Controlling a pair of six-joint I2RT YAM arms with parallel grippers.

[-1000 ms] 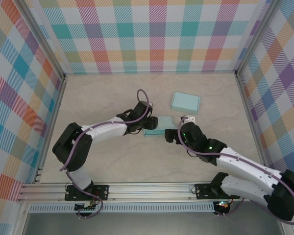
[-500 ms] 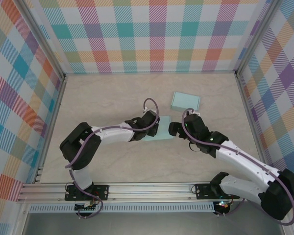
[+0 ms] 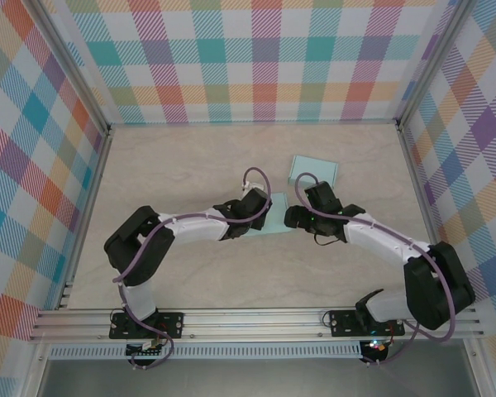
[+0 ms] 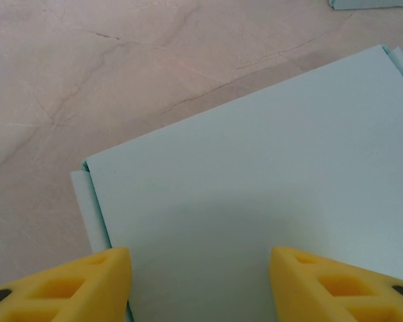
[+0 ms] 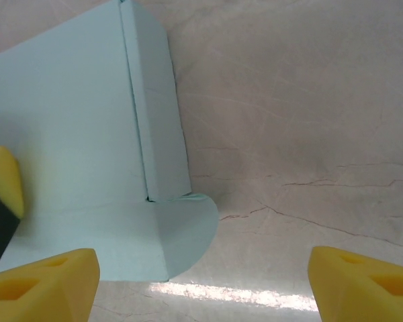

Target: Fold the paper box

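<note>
**Arm pose.** The left arm is extended from the near-left edge toward the middle of the table [image 3: 174, 174], and the left gripper [image 3: 252, 219] is set over the paper box [image 3: 277, 222]. The right arm is bent in a long arc from the near-right, with the right gripper [image 3: 295, 217] brought to the box's right side. The two grippers are close together, with the box between them.

**Gripper state.** In the left wrist view the yellow fingers [image 4: 74, 282] are held apart over the box's flat panel [image 4: 255, 168] — open, nothing clamped. In the right wrist view the fingers [image 5: 47, 285] are spread wide, likewise open. A corner of the box and bare table lie between them.

**Edges and room.** The box lies at the table's centre. A narrow side flap [image 5: 158, 107] is creased along one edge, and a rounded tab [image 5: 185, 231] at its end rests on the table. At the opposite edge a thin strip of a lower layer is seen beside the panel's corner. A second box [image 3: 316, 169] lies just beyond, toward the far right, apart from the first. Bare table is recorded on the left, far and near sides, and the checked walls [image 3: 256, 58] stand well apart.

**Materials.** The box is smooth, matte, light blue card with sharp fold lines. The table is pale beige with thin dark veins — a marbled finish. The fingertips are yellow with moulded cut-outs.
</note>
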